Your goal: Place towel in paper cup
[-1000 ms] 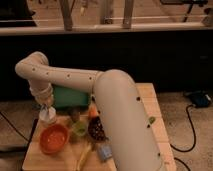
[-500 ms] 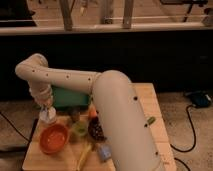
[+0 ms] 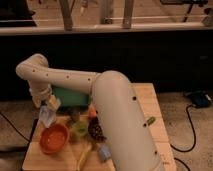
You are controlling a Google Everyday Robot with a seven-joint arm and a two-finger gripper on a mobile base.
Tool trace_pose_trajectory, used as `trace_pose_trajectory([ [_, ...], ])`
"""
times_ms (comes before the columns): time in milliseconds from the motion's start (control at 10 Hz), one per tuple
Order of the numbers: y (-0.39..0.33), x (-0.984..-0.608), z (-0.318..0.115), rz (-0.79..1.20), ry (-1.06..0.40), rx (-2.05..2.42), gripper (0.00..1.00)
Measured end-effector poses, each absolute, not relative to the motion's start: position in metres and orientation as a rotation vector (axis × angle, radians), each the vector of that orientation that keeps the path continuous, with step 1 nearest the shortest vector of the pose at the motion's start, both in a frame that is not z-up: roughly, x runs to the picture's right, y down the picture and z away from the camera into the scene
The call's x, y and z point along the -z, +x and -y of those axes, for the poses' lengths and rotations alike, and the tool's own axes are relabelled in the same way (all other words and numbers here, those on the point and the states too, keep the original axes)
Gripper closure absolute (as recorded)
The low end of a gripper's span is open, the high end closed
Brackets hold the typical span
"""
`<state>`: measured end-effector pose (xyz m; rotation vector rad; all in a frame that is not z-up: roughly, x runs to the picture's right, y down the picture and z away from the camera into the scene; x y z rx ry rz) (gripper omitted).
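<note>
My gripper (image 3: 48, 106) is at the left of the wooden table, at the end of the long white arm that reaches across from the right. It is open over the towel (image 3: 47, 118), a small pale grey-blue cloth that hangs limp just below it, above the table's left edge and just behind the orange bowl (image 3: 53, 138). I cannot make out the white paper cup; it may be hidden behind the hanging towel and the gripper.
A teal rectangular pad (image 3: 70, 97) lies behind the gripper. A dark speckled bowl (image 3: 95, 131), a green object (image 3: 80, 128), a small orange object (image 3: 92, 113), a yellow banana (image 3: 85, 153) and a small blue item (image 3: 104, 152) crowd the middle of the table (image 3: 150, 100).
The gripper has opened almost in place, and the towel has spread and sunk slightly. Nothing else has moved.
</note>
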<state>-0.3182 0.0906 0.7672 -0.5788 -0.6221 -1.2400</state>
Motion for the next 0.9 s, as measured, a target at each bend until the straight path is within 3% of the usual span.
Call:
trace_pose_trajectory([
  [900, -0.3211, -0.7664, -0.0912, 0.632, -0.59, 1.27, 0.2],
])
